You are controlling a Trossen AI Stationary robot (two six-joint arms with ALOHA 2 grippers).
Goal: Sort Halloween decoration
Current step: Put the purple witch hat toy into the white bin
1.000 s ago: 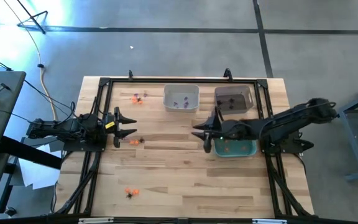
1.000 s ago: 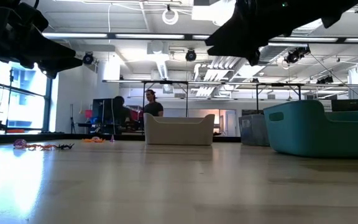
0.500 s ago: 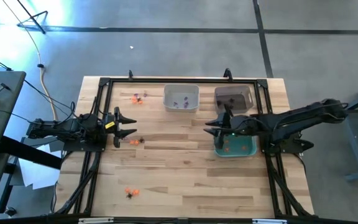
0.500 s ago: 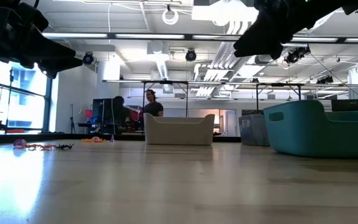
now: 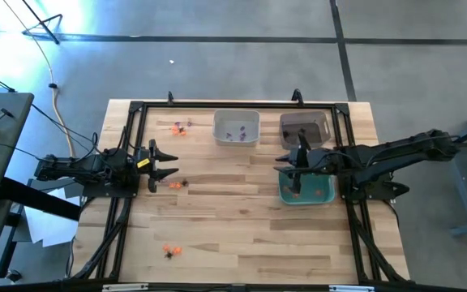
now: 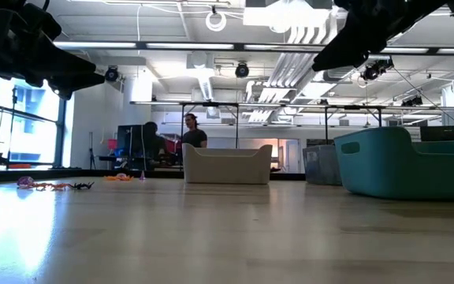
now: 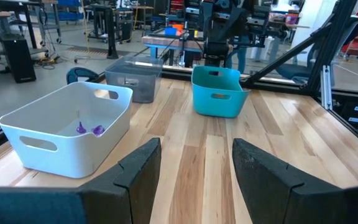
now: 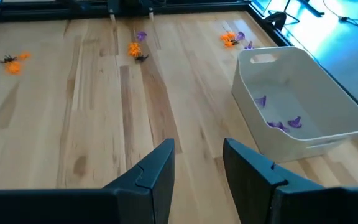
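Note:
The Halloween decoration lies in small clusters on the wooden table: orange and purple pieces (image 5: 181, 126) at the far left, orange and black ones (image 5: 177, 185) near the middle left, and more (image 5: 170, 251) toward the near edge. Purple pieces (image 8: 278, 123) lie in the white bin (image 5: 236, 127), and orange ones (image 5: 298, 193) in the teal bin (image 5: 319, 195). My right gripper (image 5: 289, 162) hangs open and empty above the teal bin's left end; its fingers (image 8: 157, 165) frame bare table. At the table's left side my left gripper (image 5: 164, 162) is open, holding nothing.
A dark translucent bin (image 5: 305, 127) stands at the far right, beside the white bin. Black frame rails (image 5: 128, 146) run along the table's left and right sides. Open wood lies between the two arms. People sit far behind the table (image 6: 189, 134).
My right gripper has drawn back toward the table's right edge and risen, from the table's middle to above the teal bin's left end, rolling a little as it went. Its finger gap looks the same. Nothing on the table has moved.

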